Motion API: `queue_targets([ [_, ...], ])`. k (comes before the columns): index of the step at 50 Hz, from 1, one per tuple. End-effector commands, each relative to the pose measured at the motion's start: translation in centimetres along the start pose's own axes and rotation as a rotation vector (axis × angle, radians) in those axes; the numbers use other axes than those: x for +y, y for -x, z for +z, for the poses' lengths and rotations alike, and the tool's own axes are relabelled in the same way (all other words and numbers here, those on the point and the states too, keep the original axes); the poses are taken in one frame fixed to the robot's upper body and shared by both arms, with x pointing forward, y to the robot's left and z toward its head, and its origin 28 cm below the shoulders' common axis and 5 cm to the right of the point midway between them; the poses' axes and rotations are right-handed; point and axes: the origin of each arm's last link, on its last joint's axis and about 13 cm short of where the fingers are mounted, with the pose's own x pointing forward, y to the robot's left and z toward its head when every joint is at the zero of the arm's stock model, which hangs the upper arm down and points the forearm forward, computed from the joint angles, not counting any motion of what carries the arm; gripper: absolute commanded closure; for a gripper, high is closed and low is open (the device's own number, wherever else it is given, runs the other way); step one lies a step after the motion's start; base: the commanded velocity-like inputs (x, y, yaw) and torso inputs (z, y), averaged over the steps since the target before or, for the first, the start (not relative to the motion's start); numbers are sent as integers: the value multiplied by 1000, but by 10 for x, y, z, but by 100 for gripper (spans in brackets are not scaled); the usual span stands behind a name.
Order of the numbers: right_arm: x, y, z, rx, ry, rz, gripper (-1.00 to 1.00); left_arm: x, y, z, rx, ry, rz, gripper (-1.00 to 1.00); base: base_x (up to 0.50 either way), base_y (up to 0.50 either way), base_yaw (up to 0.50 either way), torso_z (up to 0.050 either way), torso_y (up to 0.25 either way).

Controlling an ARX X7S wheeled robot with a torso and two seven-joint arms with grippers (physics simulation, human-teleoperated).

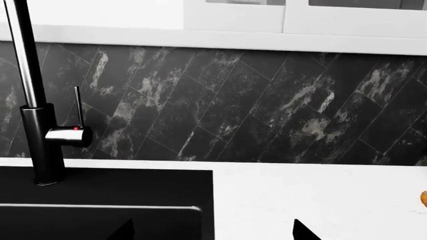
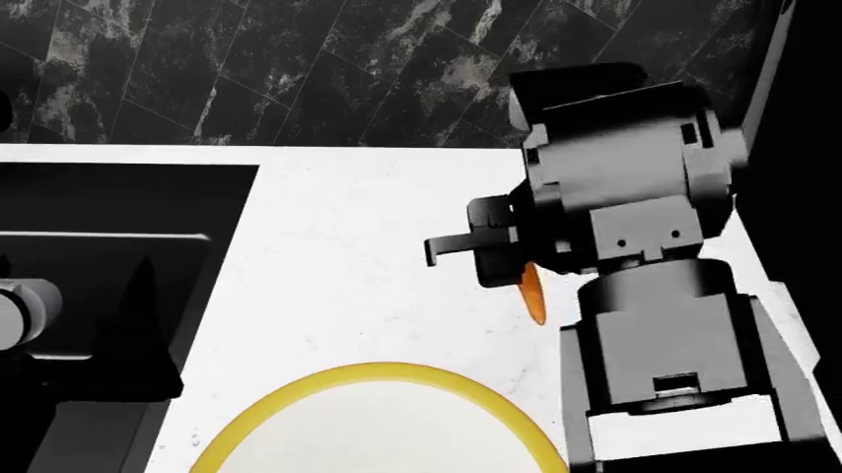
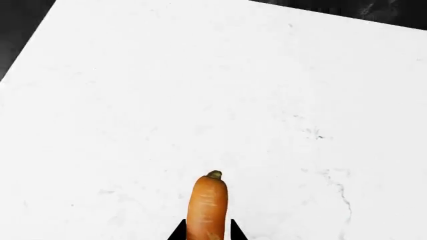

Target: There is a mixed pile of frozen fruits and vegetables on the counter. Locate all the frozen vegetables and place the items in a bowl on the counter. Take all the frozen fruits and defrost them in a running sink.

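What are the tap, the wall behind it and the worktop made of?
The tap looks like matte black metal, with a soft sheen along its tube. The wall looks like dark marble tiles: grey streaks and thin joint lines. The worktop looks like smooth white stone, with faint grey veins.

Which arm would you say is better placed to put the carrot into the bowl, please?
Right: its fingers flank the carrot, near the bowl. The left gripper faces the sink.
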Motion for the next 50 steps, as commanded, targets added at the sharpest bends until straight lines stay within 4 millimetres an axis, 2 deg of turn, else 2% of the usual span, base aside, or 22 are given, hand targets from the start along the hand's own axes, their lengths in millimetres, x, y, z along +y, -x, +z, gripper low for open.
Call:
queue_targets([
  [1, 11, 40, -6, -141, 109, -70, 100, 4, 1, 2, -26, 35, 2, -100, 0, 0, 0, 0, 0],
  [3, 22, 45, -13, -151, 119, -86, 100, 3, 0, 1, -24, 34, 0, -100, 0, 0, 0, 0, 0],
  [6, 40, 61, -23, -163, 146, 138, 100, 3, 1, 2, -25, 32, -1, -100, 0, 0, 0, 0, 0],
  [13, 56, 88, -43, -194, 184, 196, 100, 2, 1, 1, -25, 29, -5, -100, 0, 0, 0, 0, 0],
  [15, 61, 90, -48, -193, 197, 209, 100, 2, 1, 1, -25, 29, -5, -100, 0, 0, 0, 0, 0],
  [28, 74, 86, -86, -160, 242, 263, 100, 3, 2, 3, -29, 30, 0, -100, 0, 0, 0, 0, 0],
  [37, 85, 77, -121, -114, 263, 307, 100, 4, 2, 1, -30, 33, 1, -100, 0, 0, 0, 0, 0],
  [43, 88, 73, -132, -80, 264, 318, 100, 3, 2, 0, -29, 34, 1, -100, 0, 0, 0, 0, 0],
  [50, 88, 70, -137, -70, 247, 318, 100, 4, 3, 0, -28, 33, -3, -100, 0, 0, 0, 0, 0],
])
